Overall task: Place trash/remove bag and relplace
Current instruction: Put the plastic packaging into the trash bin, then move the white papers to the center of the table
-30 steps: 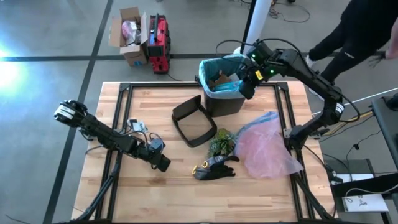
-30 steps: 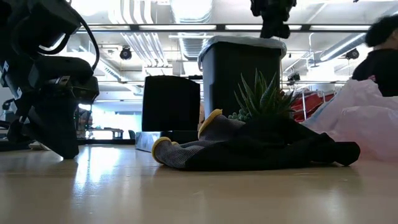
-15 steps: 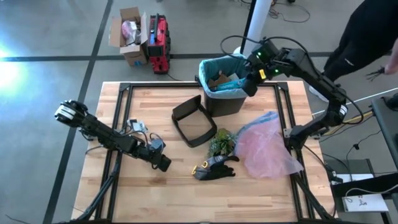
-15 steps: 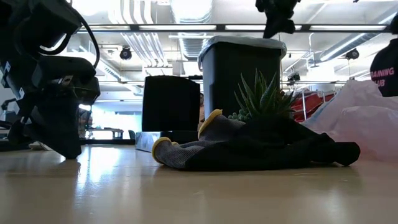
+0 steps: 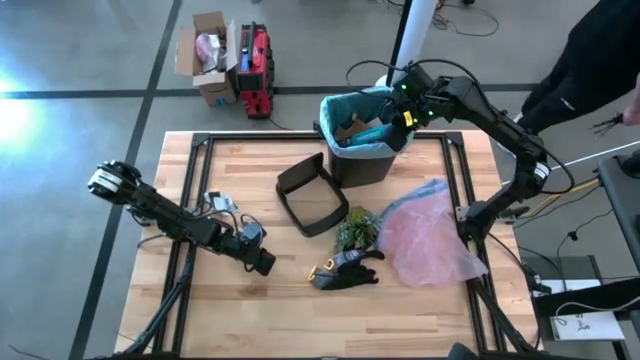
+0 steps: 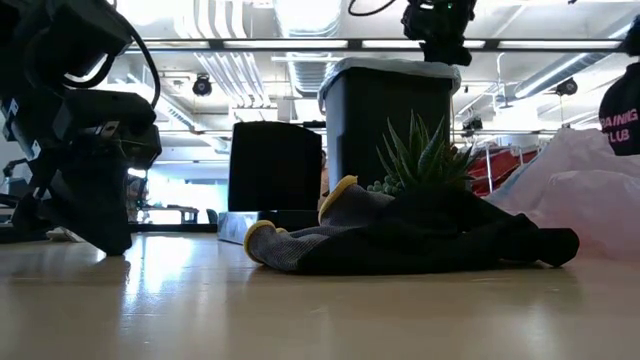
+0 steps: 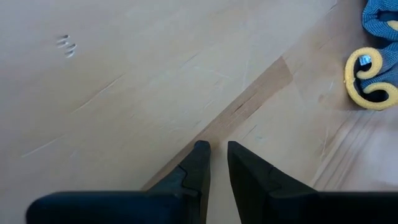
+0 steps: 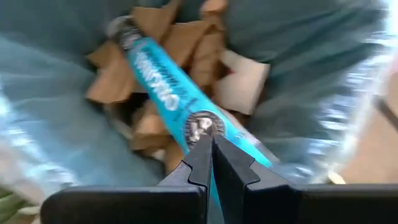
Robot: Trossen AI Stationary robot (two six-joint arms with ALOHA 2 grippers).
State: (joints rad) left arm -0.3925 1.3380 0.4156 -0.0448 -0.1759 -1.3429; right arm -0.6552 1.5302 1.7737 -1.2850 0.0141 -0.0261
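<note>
The black bin (image 5: 365, 165) stands at the table's far middle, lined with the teal-blue bag (image 5: 333, 108), whose edge is folded over the rim. Trash (image 8: 155, 81) lies inside: crumpled brown paper, a white scrap and a long blue wrapper (image 8: 165, 81). My right gripper (image 5: 399, 138) hangs shut over the bin's right rim, pointing steeply down into it (image 8: 212, 144); in the low view its tips (image 6: 440, 55) stand just above the rim. My left gripper (image 5: 265, 265) waits low over the wood at the near left, with only a narrow empty gap between its fingers (image 7: 217, 149).
A black swing-lid frame (image 5: 310, 195) lies in front of the bin. Nearer lie a green plant tuft (image 5: 355, 228), a black-and-yellow glove (image 5: 345, 270) and a pink plastic bag (image 5: 430, 235). A person stands past the table's far right corner (image 5: 590, 55).
My right gripper has turned a little at the wrist while hanging over the bin's right rim, staying shut and above the bin. The person at the far right has stepped farther right.
</note>
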